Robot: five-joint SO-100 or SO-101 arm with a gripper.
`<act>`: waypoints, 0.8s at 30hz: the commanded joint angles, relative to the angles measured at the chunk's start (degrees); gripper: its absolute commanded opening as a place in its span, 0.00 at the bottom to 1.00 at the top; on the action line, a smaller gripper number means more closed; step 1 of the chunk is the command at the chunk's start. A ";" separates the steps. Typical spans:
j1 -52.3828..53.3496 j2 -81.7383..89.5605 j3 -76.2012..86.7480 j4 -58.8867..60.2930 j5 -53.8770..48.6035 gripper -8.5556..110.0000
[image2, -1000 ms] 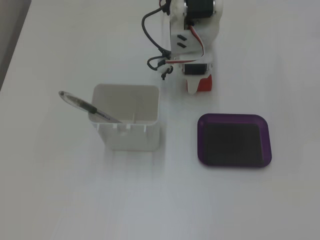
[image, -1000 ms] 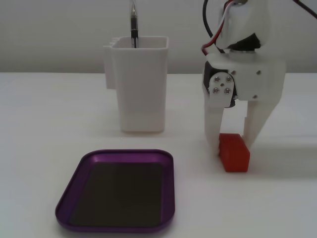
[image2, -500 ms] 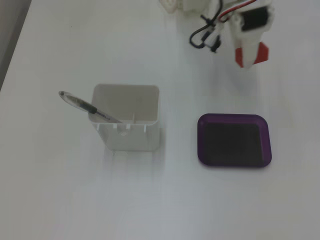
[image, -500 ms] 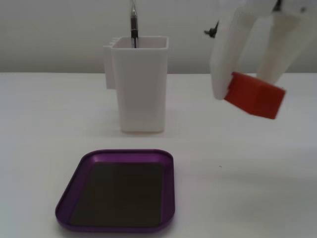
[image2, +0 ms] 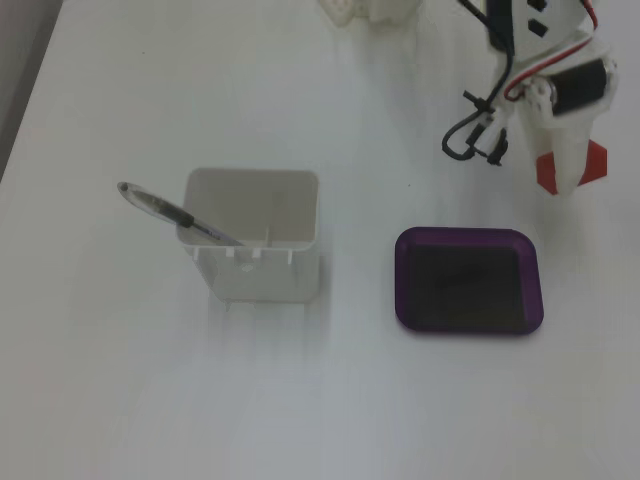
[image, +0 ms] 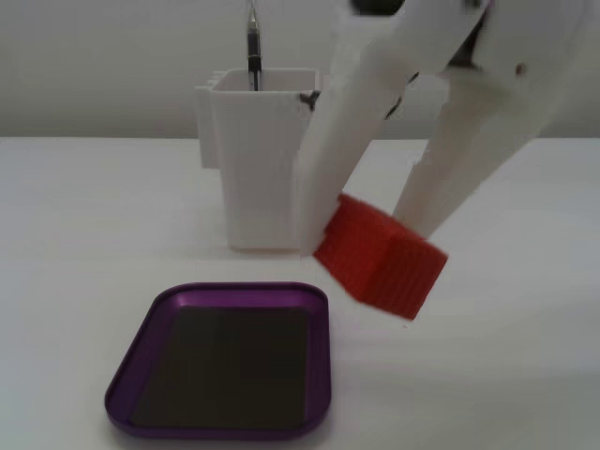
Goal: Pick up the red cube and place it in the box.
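Observation:
The red cube (image: pixel 380 258) is held between the two white fingers of my gripper (image: pixel 370 234), tilted and lifted above the white table. In a fixed view from above, the cube (image2: pixel 594 165) shows on both sides of the gripper (image2: pixel 565 180), beyond the tray's far right corner. The box, a shallow purple tray (image: pixel 314 370) with a dark floor, lies flat and holds nothing; in the low fixed view it is below and left of the cube. From above, the tray (image2: pixel 403 285) is nearer the camera than the gripper.
A tall white plastic container (image: pixel 253 169) with a pen (image: pixel 252 47) in it stands behind the tray. From above the container (image2: pixel 255 285) sits left of the tray, pen (image2: pixel 165 210) leaning out left. Black cables (image2: pixel 475 135) hang by the arm.

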 commanded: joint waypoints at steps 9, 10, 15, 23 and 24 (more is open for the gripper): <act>11.25 -15.29 -14.15 0.88 5.71 0.07; 11.60 -15.82 -14.41 1.93 6.50 0.07; 11.16 -16.35 -14.50 6.68 7.29 0.07; 11.87 -17.14 -13.80 6.24 6.94 0.07; 11.95 -17.14 -13.80 6.24 6.94 0.07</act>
